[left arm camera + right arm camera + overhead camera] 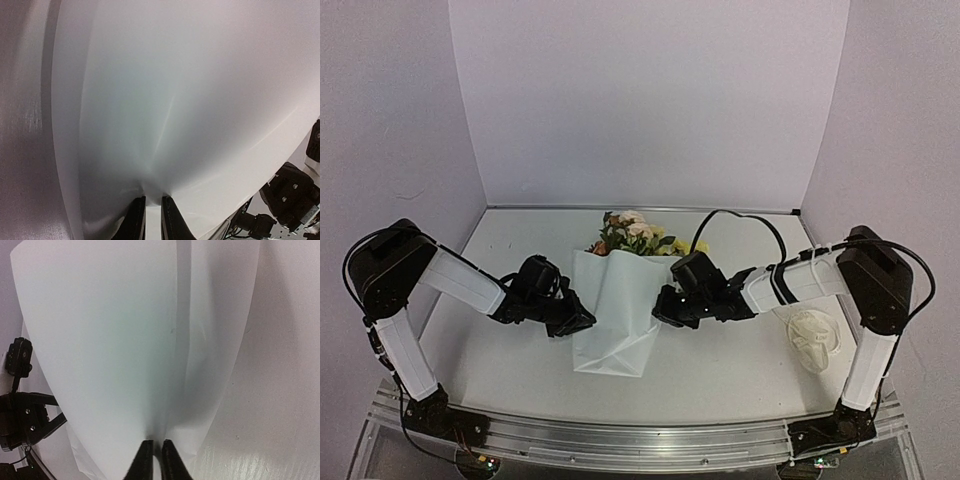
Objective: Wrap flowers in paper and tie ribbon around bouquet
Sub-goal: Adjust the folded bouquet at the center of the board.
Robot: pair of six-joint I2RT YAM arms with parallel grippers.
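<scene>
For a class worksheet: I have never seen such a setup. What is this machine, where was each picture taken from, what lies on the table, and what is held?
Two robot arms are bolted at the table's near edge. The wide picture looks down from above and behind them; the other two come from wrist cameras. On the table lie the flowers, mostly covered by the paper, and, apart from them, a coiled ribbon. The left gripper and the right gripper each pinch the paper.

Lab test booth: plain lilac walls (650,100) around a white table (730,375)
</scene>
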